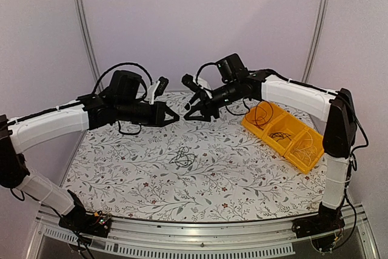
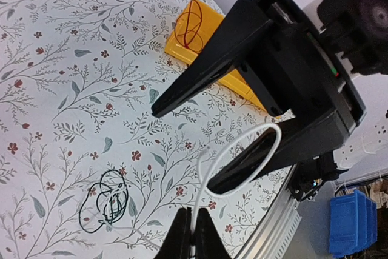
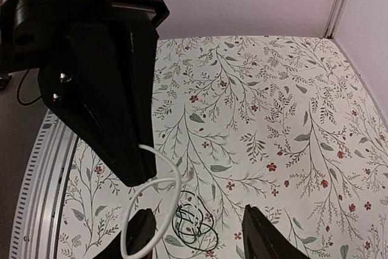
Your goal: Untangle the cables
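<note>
Clenched tight at the bottom of the left wrist view: left gripper [image 2: 193, 227], pinching a white cable [image 2: 242, 161] curling up into a loop. High above the table [image 1: 121, 168], almost tip to tip with the right gripper [image 1: 193, 112] over the far middle. Right gripper released, jaws spread, gripping nothing; white loop hanging beside one of its fingers [image 3: 143, 230], perhaps touching, hard to tell. Below both, flat near the table's middle: a black tangle [image 1: 183, 158] of thin cable. Against the right edge toward the far corner: a yellow bin [image 1: 262, 139], three compartments, a red-brown coil [image 1: 262, 113] in the farthest, more thin cables in the other two.
</note>
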